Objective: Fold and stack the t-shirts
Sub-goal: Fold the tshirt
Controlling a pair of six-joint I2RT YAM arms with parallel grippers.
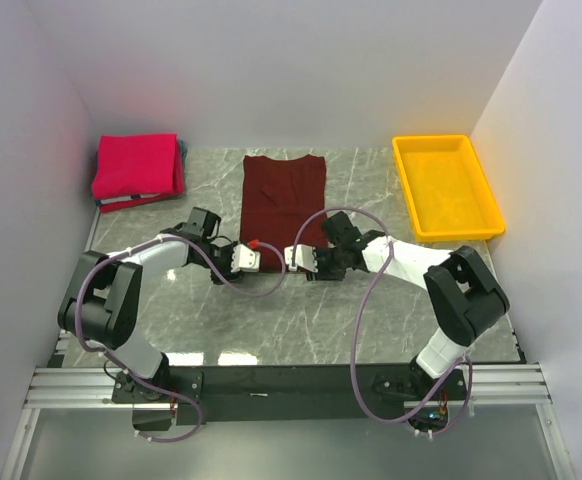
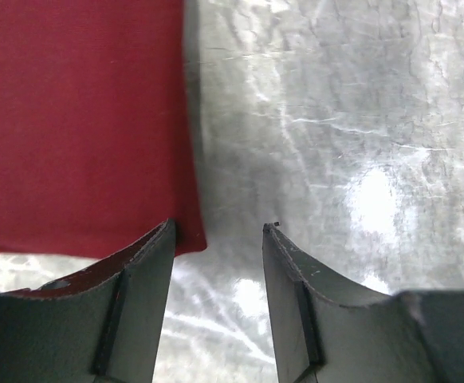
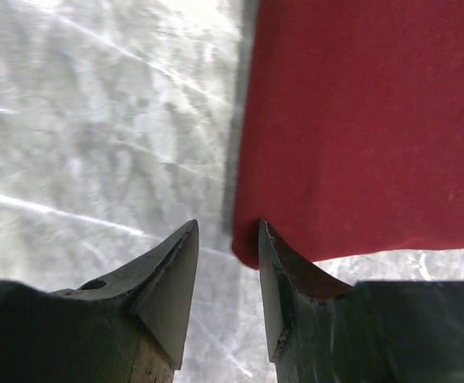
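The dark maroon t-shirt (image 1: 283, 195) lies flat on the marble table as a long narrow strip, running away from the arms. My left gripper (image 1: 254, 252) is open at its near left corner. In the left wrist view (image 2: 220, 227) the left fingertip (image 2: 164, 239) overlaps the shirt's corner (image 2: 80, 120), with the corner's tip showing between the jaws. My right gripper (image 1: 293, 256) is open at the near right corner. In the right wrist view (image 3: 228, 225) the right fingertip (image 3: 268, 239) touches the shirt's corner (image 3: 367, 120). The bright pinkish-red t-shirt (image 1: 136, 165) lies folded at the back left.
The pinkish-red shirt rests on other folded cloth whose edges show beneath it. A yellow plastic tray (image 1: 431, 140) stands at the back right. White walls close in the back and both sides. Bare marble (image 1: 321, 320) lies between the grippers and the arm bases.
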